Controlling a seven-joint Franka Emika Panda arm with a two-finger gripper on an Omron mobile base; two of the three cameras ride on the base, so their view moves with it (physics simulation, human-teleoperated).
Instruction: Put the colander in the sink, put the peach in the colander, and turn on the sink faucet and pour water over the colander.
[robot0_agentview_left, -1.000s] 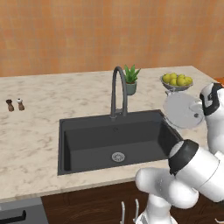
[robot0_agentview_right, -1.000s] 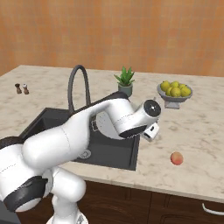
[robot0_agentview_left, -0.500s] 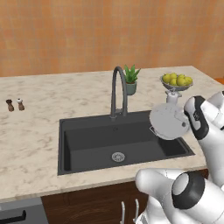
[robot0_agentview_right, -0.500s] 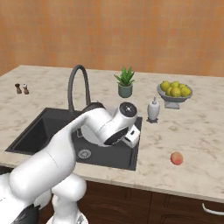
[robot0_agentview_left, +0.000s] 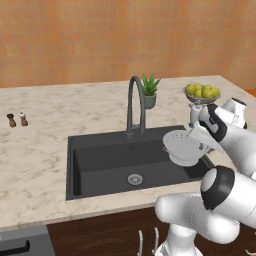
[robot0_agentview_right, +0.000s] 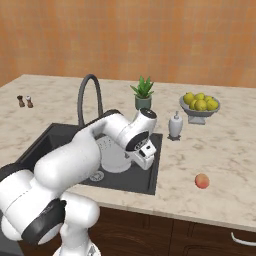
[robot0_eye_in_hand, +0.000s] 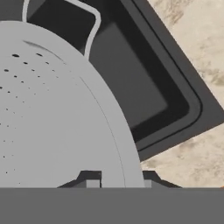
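The white-grey perforated colander hangs tilted over the right end of the dark sink, above the basin floor. My gripper is shut on its right rim. In the hand view the colander spreads across the left, and its rim runs between my gripper tips. From the right base view, the colander sits partly behind my forearm. The peach lies on the counter, right of the sink. The gooseneck faucet stands behind the basin, with its spout left of the colander.
A potted plant, a white soap dispenser and a footed bowl of yellow-green fruit stand behind and right of the sink. Two small shakers sit far left on the beige counter.
The arm has carried the colander leftward and down, from above the counter by the fruit bowl to over the right end of the sink. The peach has not moved.
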